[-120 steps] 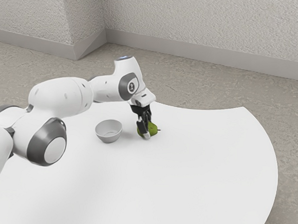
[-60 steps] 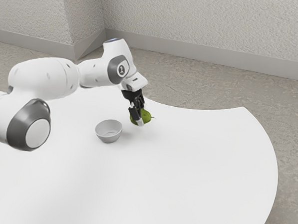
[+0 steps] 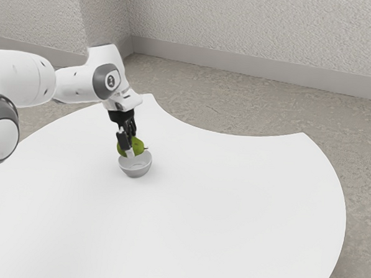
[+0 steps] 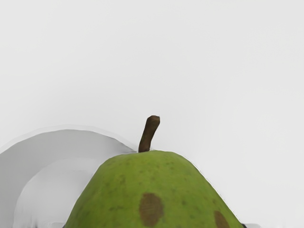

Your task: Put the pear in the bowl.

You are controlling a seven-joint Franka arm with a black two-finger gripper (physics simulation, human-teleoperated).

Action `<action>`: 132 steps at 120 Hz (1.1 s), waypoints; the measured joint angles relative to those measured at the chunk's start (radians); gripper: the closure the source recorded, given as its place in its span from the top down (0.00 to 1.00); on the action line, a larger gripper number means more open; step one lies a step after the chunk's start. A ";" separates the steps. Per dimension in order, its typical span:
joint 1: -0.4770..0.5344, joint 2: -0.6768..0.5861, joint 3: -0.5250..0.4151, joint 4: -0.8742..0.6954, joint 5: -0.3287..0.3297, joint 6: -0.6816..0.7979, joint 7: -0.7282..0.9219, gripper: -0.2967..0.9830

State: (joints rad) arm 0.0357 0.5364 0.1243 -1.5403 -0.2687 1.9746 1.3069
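I have the speckled green pear (image 3: pixel 139 147) clamped in my black two-finger gripper (image 3: pixel 131 150), but off-centre from the round grey bowl (image 3: pixel 135 170), so releasing now could bounce it off the rim toward the exterior view's near side.

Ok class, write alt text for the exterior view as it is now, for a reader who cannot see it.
A white robot arm grips a green pear in its black end effector, the pear overlapping the far rim of a small grey bowl in this view. The bowl stands on a white table.
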 joint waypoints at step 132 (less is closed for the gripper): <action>-0.086 -0.533 0.036 -0.060 0.207 -0.298 -0.150 0.76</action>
State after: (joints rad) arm -0.0502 0.0031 0.1598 -1.6006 -0.0619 1.6765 1.1572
